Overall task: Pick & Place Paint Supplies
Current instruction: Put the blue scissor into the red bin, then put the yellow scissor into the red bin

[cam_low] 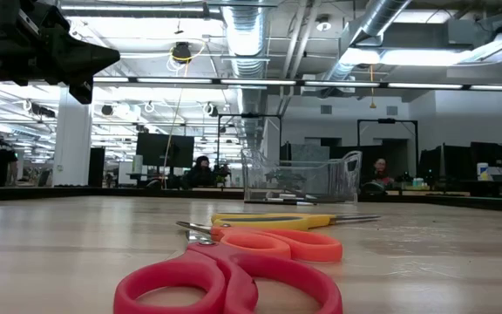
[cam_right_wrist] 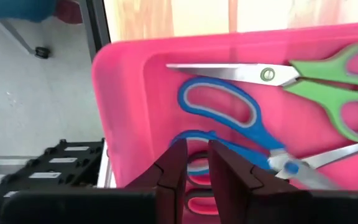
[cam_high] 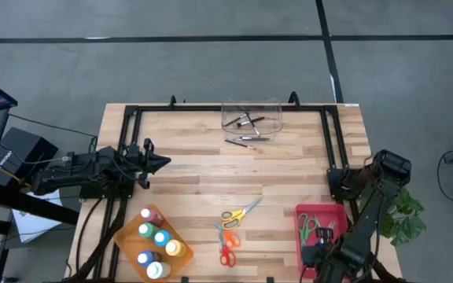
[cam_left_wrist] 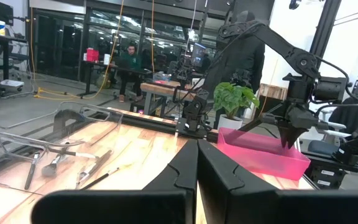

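Right claw slightly spread, directly over blue-handled scissors inside pink tray.

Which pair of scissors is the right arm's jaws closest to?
The blue-handled scissors in the pink tray, right under the right gripper; the green pair lies farther off.

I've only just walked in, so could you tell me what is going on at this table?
The robot is sorting paint supplies. The right tool hangs over the pink bin, fingers slightly apart, above the blue-handled scissors and green-handled scissors lying in it. The left tool waits shut above the table's left side. The yellow scissors and red scissors still lie on the wood, paint bottles fill an orange tray, and brushes sit in a clear bin.
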Controlling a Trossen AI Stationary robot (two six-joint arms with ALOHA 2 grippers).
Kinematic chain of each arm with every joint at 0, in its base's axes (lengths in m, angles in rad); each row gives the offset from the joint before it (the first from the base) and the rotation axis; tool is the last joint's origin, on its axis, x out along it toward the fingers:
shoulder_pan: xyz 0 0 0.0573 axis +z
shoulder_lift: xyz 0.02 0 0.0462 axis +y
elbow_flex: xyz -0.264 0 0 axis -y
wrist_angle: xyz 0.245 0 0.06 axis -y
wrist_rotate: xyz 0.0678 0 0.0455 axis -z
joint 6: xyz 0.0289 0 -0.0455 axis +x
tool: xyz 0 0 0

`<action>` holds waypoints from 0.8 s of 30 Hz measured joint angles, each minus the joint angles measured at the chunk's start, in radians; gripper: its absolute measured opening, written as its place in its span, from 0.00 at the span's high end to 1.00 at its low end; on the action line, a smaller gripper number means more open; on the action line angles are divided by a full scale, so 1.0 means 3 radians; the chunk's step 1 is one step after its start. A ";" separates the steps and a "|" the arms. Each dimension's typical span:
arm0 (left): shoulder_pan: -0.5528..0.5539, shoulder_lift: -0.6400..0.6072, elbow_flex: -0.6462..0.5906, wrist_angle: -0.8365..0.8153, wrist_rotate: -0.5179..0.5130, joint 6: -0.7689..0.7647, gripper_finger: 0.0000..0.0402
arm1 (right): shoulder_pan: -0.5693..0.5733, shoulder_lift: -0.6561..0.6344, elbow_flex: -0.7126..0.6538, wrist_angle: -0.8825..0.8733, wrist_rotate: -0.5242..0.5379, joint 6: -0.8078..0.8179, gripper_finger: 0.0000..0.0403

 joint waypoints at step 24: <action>0.0000 0.0000 0.0000 0.0001 0.0000 0.0000 1.00 | -0.1156 -0.0341 0.0003 0.2526 0.0174 -0.0884 0.85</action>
